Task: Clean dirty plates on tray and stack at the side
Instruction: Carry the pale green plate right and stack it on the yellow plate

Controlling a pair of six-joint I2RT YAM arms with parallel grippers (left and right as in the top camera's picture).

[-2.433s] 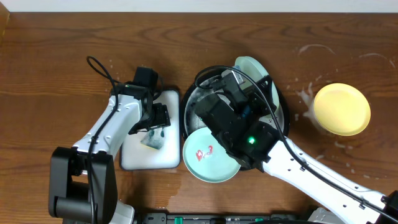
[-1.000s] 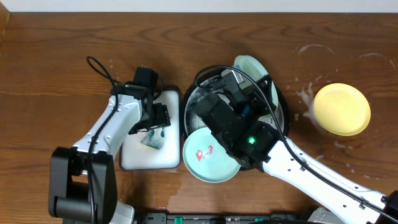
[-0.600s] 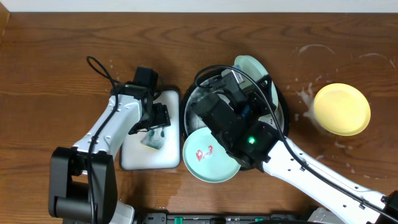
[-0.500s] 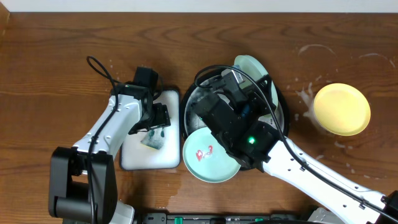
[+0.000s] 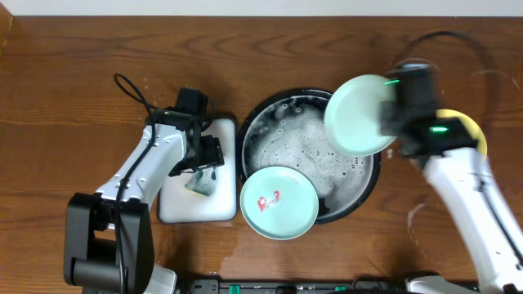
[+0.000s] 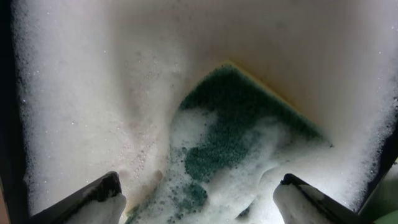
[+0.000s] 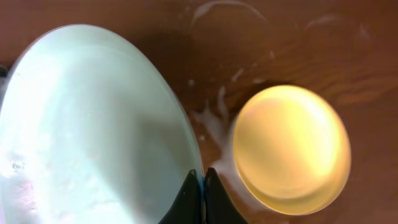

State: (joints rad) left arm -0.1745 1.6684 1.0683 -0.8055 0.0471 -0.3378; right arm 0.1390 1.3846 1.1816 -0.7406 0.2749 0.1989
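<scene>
Brown wooden tabletop (image 5: pixel 65 82) fills the view, and nearest the robot sits the smeared mint plate (image 5: pixel 279 202), red marks on its face, propped over the near rim of the black tray (image 5: pixel 294 91). That tray is awash with white suds. Over to the left, the white tray (image 5: pixel 176 208) lies just beside it, foam all over, and on it a green and yellow sponge (image 6: pixel 242 118). The left gripper (image 6: pixel 199 193) hangs right above that sponge, its two fingers spread wide on either side, gripping nothing. Now across to the right: the right gripper (image 7: pixel 200 186) is pinched tight on the rim of the lifted mint plate (image 5: pixel 355 114), which is tilted up in the air over the tray's far right edge, wet and flecked with foam. Beyond it, the yellow plate (image 7: pixel 291 149) rests on the bare wood of the side (image 7: pixel 208 121), whitish soap splashes around it and a faint soap ring (image 7: pixel 224 7) farther off. From overhead the right arm covers most of that yellow plate.
</scene>
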